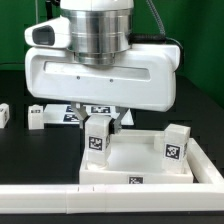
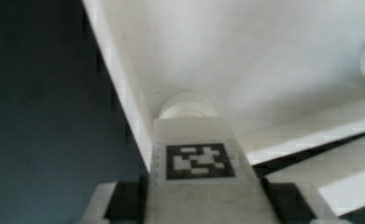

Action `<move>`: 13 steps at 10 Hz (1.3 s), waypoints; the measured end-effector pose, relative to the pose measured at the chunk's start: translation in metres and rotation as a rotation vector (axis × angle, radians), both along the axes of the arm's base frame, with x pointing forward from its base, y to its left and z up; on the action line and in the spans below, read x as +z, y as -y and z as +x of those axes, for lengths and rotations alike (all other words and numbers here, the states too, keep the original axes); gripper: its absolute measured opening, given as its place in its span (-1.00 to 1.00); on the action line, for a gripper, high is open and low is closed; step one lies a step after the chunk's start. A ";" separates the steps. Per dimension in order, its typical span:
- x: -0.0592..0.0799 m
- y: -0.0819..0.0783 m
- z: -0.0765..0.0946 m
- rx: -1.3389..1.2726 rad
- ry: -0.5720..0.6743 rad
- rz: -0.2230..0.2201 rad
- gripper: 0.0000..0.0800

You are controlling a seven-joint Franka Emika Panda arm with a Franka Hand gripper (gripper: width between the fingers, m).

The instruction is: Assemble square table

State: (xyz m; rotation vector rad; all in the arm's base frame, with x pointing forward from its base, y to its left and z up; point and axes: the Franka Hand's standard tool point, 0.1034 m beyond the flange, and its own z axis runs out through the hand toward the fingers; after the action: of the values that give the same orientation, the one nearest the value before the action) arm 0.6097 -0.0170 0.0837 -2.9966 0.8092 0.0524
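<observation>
The white square tabletop slab (image 1: 140,165) lies on the black table against the long white bar fence. One tagged white leg (image 1: 177,141) stands upright at the slab's corner on the exterior view's right. My gripper (image 1: 103,124) is shut on a second tagged white leg (image 1: 97,139), holding it upright over the slab's corner on the exterior view's left. In the wrist view that leg (image 2: 198,150) runs between my dark fingers (image 2: 136,203), its tag facing the camera, with the slab (image 2: 250,60) beyond it. The leg's lower end and the socket are in sight.
The white bar fence (image 1: 60,192) runs along the front. Loose tagged white legs lie behind: one at the exterior view's far left (image 1: 4,113), one near (image 1: 37,117). The marker board (image 1: 85,112) lies behind the gripper.
</observation>
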 end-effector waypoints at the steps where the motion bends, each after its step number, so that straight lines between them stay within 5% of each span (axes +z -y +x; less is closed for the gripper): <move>1: 0.000 0.000 0.001 -0.088 0.008 -0.002 -0.28; 6: -0.001 -0.002 0.006 -0.590 0.018 0.001 -0.28; 8: -0.001 -0.002 0.005 -0.573 0.019 -0.001 -0.28; 10: -0.001 -0.010 0.005 -0.455 0.023 -0.003 0.45; 13: -0.002 -0.008 0.005 -0.242 0.032 -0.003 0.61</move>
State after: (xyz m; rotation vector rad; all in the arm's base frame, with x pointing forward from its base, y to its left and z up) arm 0.6149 -0.0087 0.0821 -2.8691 1.1605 -0.0043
